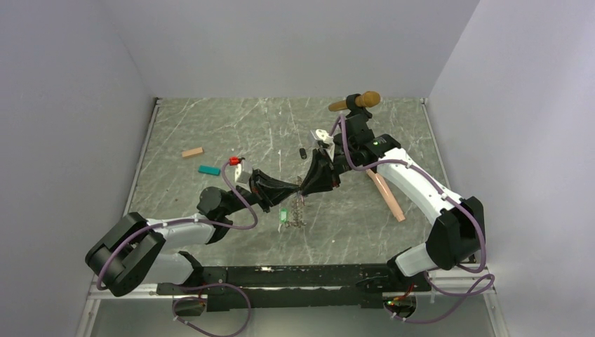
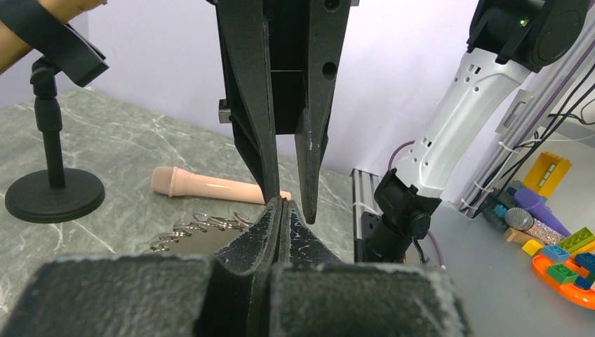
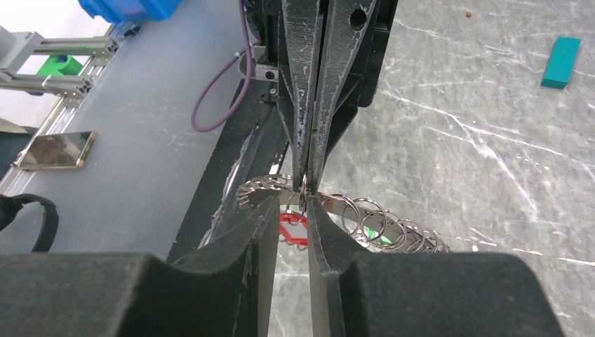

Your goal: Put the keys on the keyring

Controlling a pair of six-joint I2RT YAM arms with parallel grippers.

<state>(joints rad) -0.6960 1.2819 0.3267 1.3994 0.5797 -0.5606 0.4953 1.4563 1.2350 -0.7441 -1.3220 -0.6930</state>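
The keyring (image 3: 365, 223) is a stiff, flat plate with thin rings along its edge and probably slips easily, so it is best pinched at one ring. It hangs between the grippers. The left gripper (image 3: 306, 179) is pressed together on one ring. The right gripper (image 3: 292, 208) stands slightly apart around the red key (image 3: 293, 230); whether it grips is unclear.

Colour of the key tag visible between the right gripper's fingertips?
Red; the small oblong plastic key tag shows best in the right wrist view.
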